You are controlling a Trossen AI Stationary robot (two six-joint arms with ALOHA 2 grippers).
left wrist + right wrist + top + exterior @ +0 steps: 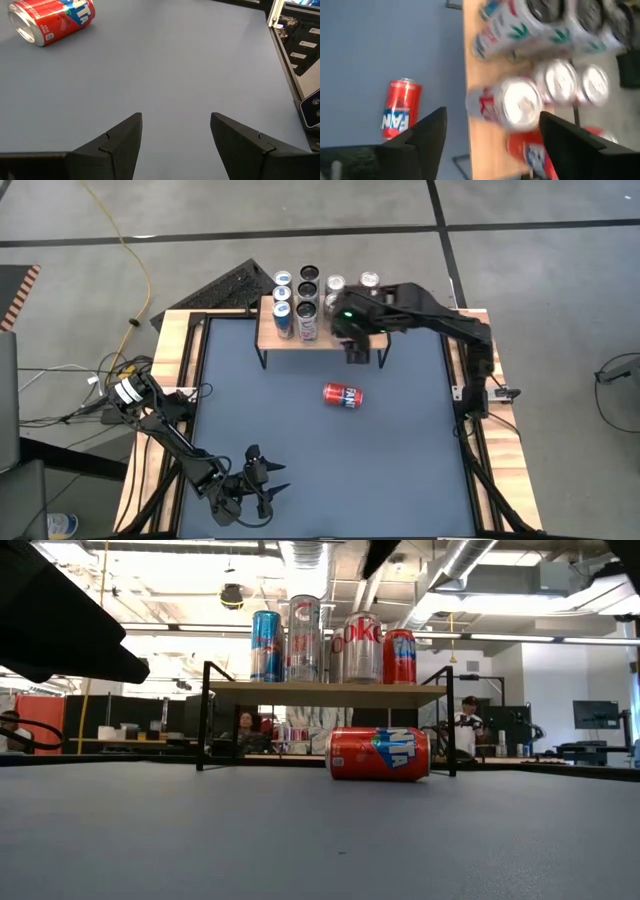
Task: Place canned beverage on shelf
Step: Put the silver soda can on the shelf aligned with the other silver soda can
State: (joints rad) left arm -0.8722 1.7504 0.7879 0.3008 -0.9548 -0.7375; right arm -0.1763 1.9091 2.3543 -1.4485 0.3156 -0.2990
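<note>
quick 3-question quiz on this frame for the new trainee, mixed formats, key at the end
1. True or false: the red Fanta can is standing upright on the shelf.
2. Multiple choice: where is the right end effector? A) over the shelf's right part, B) at the table's near edge, C) touching the Fanta can.
3. Fill in: the left end effector waits at the table's near-left corner with its fingers ____.

Key:
1. False. It lies on its side on the table, in front of the shelf.
2. A
3. open
</note>
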